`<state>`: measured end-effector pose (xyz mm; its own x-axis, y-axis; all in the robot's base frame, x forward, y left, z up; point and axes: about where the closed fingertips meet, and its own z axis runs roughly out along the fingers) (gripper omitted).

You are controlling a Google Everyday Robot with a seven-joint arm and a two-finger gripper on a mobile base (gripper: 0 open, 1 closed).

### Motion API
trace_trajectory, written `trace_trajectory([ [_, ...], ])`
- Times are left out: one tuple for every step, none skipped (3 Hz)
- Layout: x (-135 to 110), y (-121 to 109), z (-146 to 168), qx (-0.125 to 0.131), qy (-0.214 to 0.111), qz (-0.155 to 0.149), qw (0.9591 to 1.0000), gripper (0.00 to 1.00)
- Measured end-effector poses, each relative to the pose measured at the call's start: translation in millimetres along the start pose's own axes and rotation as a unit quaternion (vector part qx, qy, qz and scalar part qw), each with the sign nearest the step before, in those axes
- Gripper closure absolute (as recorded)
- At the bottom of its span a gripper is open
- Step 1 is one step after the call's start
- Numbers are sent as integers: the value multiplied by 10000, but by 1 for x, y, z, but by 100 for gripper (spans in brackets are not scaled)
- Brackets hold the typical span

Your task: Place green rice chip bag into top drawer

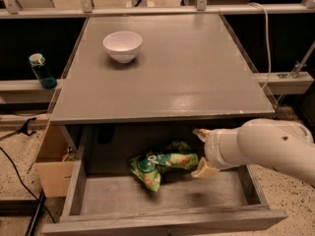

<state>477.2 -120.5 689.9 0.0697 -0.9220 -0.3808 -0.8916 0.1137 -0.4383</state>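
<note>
Plainly, the relation that matters is between the gripper (198, 152) and the green rice chip bag (157, 164). The bag lies immediately to the left of the fingers, with its long axis running roughly left to right across the drawer. Its right end points straight into the gap between them, while its crumpled left end sags toward the drawer front. The gripper reaches in from the right, under the edge of the table top (172, 77), and it is the only arm on this rig. Its two fingers stand spread, one high near the back of the opening and one low near the floor, wider apart than the bag is thick, so they appear not to be clamping it. Whether the lower finger brushes the foil I cannot tell. The top drawer (197, 196) is pulled out, and the bag rests on its flat grey bottom, toward the back and near the middle, and it is the only thing visible inside. By my judgement the placing is done, and what remains is a clear withdrawal to the right without dragging the bag. Up on the table a white bowl (122, 45) sits well apart, and it looks empty
</note>
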Motion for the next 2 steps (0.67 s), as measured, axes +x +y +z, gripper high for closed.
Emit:
trace_trajectory([
  [12, 0, -23, 56, 0, 155, 9999, 50],
  [26, -2, -53, 133, 167, 302, 9993, 73],
])
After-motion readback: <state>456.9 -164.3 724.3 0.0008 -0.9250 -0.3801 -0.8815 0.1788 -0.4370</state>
